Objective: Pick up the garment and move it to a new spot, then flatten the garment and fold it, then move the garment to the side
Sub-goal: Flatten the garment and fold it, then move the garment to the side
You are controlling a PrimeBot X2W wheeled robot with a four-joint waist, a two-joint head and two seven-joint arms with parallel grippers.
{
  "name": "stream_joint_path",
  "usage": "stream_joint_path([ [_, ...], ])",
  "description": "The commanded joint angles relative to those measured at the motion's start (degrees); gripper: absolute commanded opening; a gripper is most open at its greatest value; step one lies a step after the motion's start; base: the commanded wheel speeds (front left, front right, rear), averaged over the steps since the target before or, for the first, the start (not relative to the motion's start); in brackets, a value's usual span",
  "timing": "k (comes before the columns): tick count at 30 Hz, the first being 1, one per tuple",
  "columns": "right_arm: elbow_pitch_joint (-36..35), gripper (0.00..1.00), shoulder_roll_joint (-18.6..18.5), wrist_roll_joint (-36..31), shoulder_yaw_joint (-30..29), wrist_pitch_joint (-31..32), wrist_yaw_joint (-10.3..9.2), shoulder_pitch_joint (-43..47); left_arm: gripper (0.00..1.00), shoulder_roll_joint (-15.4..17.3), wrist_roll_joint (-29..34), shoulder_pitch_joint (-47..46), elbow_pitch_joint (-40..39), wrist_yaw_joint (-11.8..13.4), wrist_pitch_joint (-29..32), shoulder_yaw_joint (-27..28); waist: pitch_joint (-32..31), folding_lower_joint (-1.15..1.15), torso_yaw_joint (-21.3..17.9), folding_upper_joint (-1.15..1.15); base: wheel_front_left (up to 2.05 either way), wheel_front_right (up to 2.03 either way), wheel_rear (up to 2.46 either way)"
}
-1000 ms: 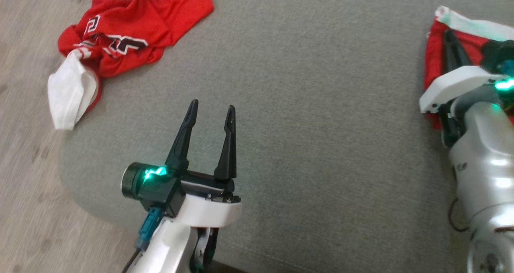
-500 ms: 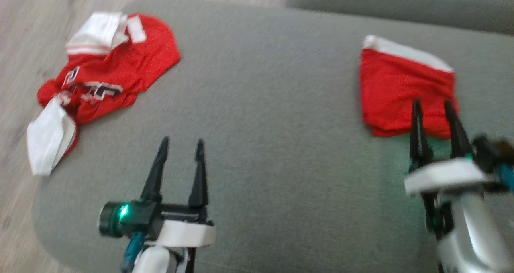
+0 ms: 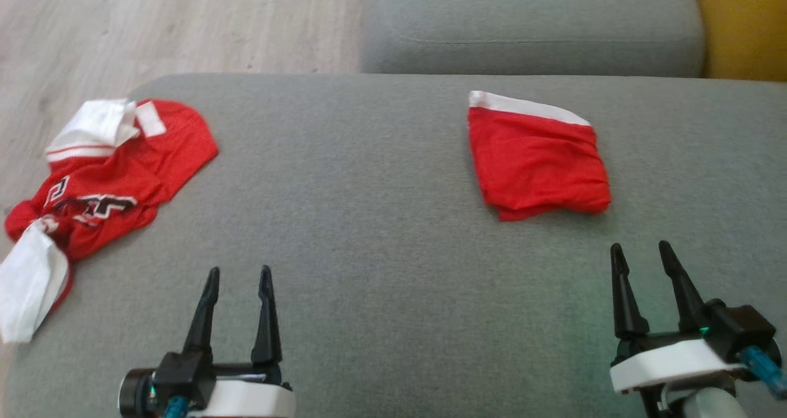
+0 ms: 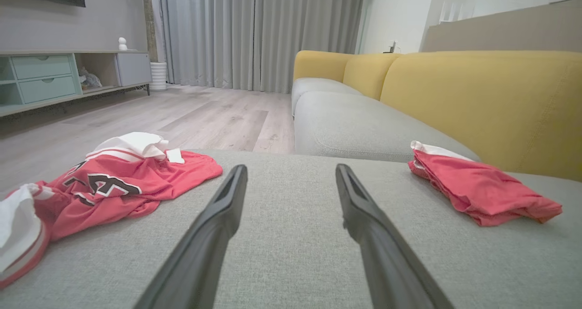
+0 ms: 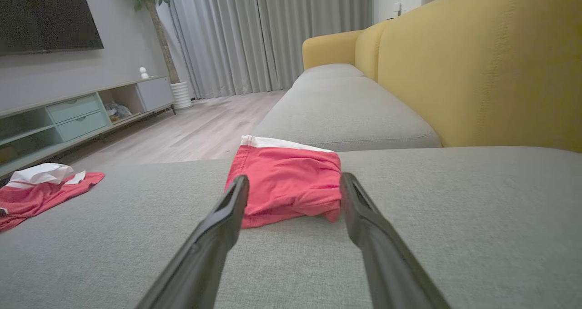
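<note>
**Left gripper** (image 3: 240, 270): low at the near edge of the grey seat cushion (image 3: 369, 233). Fingers point away from the robot, close over the fabric. Jaws apart, holding nothing.

**Right gripper** (image 3: 640, 246): like pose at the near right of the cushion. Jaws apart, empty. Fingertips near the folded red garment (image 3: 538, 160) but apart from it.

**Seat cushion, contents:**
- Crumpled red jersey (image 3: 117, 178): white trim and black lettering, at the left edge, with a white part hanging over towards the wooden floor (image 3: 154, 24).
- Folded red garment: lies flat on the right half, a white band along its far edge, well apart from the jersey.

**Cabinet** (image 4: 68, 72), seen across the floor in the left wrist view:
- Two pale green drawers, shut.
- One open compartment beside them, holding a small thing too unclear to name.
</note>
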Motion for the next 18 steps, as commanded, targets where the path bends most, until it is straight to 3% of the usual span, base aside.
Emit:
stream_joint_path([
  [1, -2.3, 1.0, 0.1, -0.6, 1.2, -0.4, -0.04, -1.0, 1.0, 0.1, 0.9, -1.2, -1.0, -0.2, -0.3, 2.4, -0.2, 0.01, -0.6, 0.0, 0.0, 0.0, 0.0],
  [18, -1.8, 1.0, 1.7, -2.3, 0.1, -0.4, -0.04, 0.1, 1.0, 0.1, 5.2, -1.3, 1.7, -0.9, -0.3, 3.8, 1.1, 0.01, -1.0, 0.0, 0.0, 0.0, 0.0],
])
